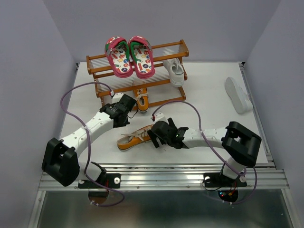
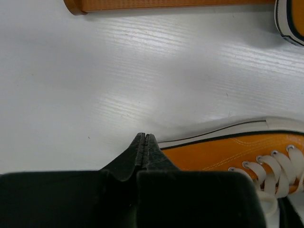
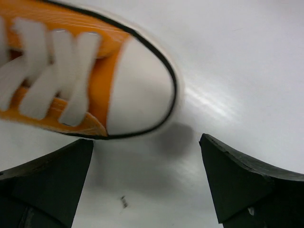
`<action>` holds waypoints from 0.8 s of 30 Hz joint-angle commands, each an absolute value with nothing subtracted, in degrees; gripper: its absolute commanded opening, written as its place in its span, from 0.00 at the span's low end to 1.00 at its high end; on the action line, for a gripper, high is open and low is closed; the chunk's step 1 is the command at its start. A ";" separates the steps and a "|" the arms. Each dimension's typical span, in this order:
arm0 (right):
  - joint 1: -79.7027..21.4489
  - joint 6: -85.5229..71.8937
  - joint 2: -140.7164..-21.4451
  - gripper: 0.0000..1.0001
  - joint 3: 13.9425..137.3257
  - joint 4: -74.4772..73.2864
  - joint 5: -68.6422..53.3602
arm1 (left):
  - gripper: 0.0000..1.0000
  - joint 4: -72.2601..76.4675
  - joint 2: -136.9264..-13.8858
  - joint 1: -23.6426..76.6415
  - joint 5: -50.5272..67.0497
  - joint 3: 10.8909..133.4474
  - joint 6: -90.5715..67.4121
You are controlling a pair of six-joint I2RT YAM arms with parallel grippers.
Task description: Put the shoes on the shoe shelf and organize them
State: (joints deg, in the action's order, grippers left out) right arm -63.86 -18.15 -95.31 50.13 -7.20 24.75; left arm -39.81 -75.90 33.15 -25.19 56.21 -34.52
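Observation:
The shoe shelf point(image 1: 97, 61) stands at the back of the table. The pink pair point(image 1: 129, 57) lies on its top tier. One white sneaker point(image 1: 174, 71) sits at the right end of the lower tier. The other white sneaker point(image 1: 237, 94) lies on the table at the far right. One orange sneaker point(image 1: 141, 99) lies at the shelf's front foot. My left gripper point(image 1: 129, 105) is shut and empty, just left of this sneaker point(image 2: 237, 152). The second orange sneaker point(image 1: 137, 137) lies mid-table. My right gripper point(image 1: 155, 135) is open, its toe cap point(image 3: 137, 90) just ahead of the fingers.
The shelf's orange-brown bottom rail point(image 2: 166, 4) crosses the top of the left wrist view. Grey walls close in the table on three sides. A metal rail point(image 1: 161, 175) with both arm bases runs along the near edge. Purple cables loop over both arms.

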 commanded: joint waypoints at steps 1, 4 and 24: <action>-57.40 -22.84 -94.31 1.00 53.87 -7.03 33.40 | 0.00 -39.11 -73.83 32.87 -24.79 56.69 -32.52; -53.88 -23.73 -94.04 1.00 55.45 -7.03 33.31 | 0.07 -38.15 -73.39 32.96 -21.81 56.43 -30.94; -51.50 -40.16 -75.07 1.00 40.26 -6.86 34.53 | 0.99 -36.03 -79.62 47.46 -12.22 57.13 -22.33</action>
